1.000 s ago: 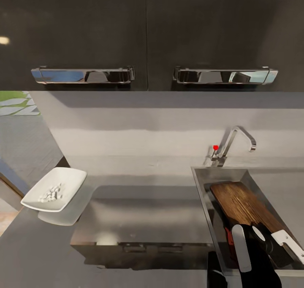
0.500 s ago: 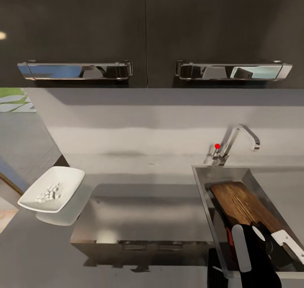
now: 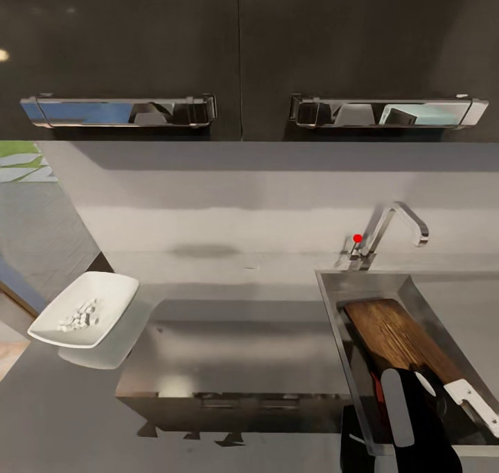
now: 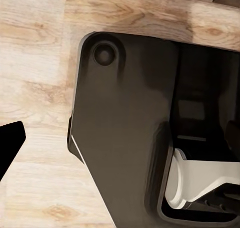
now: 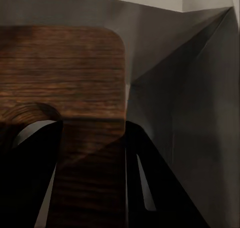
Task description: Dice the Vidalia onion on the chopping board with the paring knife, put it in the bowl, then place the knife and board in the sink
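Straddling the chopping board, the right gripper held its dark fingers on either side of the wood, apparently gripping it, lowered inside the sink where the board belonged. A red sliver beside it was probably the paring knife. Farther left, the bowl held diced onion on the countertop.

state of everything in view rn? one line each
chopping board: inside the sink, leaning tilted against its wall
sink: holds the board; tap not running
paring knife: red handle showing in the sink beside the board
bowl: upright on the countertop, pale dice inside
right gripper: fingers either side of the board's edge, grip unclear
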